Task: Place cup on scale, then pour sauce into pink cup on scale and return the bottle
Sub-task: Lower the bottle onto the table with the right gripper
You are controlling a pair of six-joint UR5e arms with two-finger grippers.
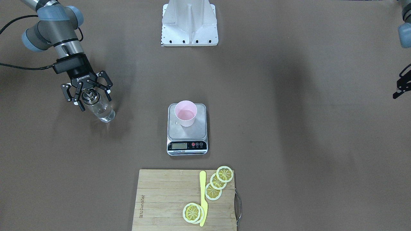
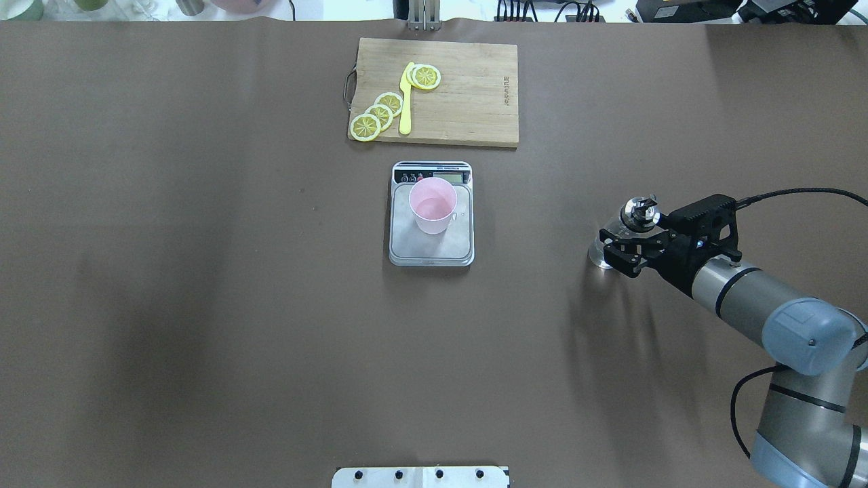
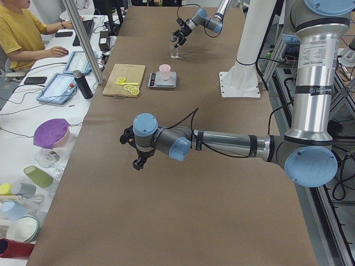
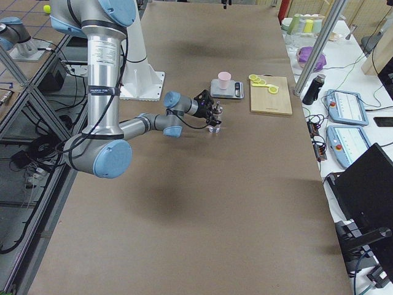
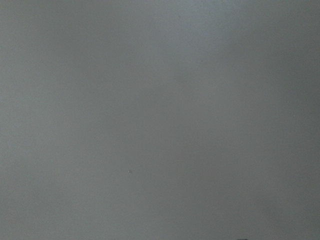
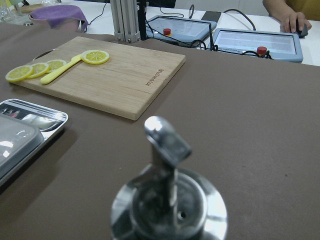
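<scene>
The right gripper (image 1: 93,98) was held with its jaws apart on either side of the metal cap of the bottle (image 1: 102,111), which was stood upright on the table (image 1: 289,144). The cup (image 1: 185,113) was set on the scale (image 1: 199,128), well apart. The left gripper (image 1: 401,86) was open, held clear above the table.
</scene>
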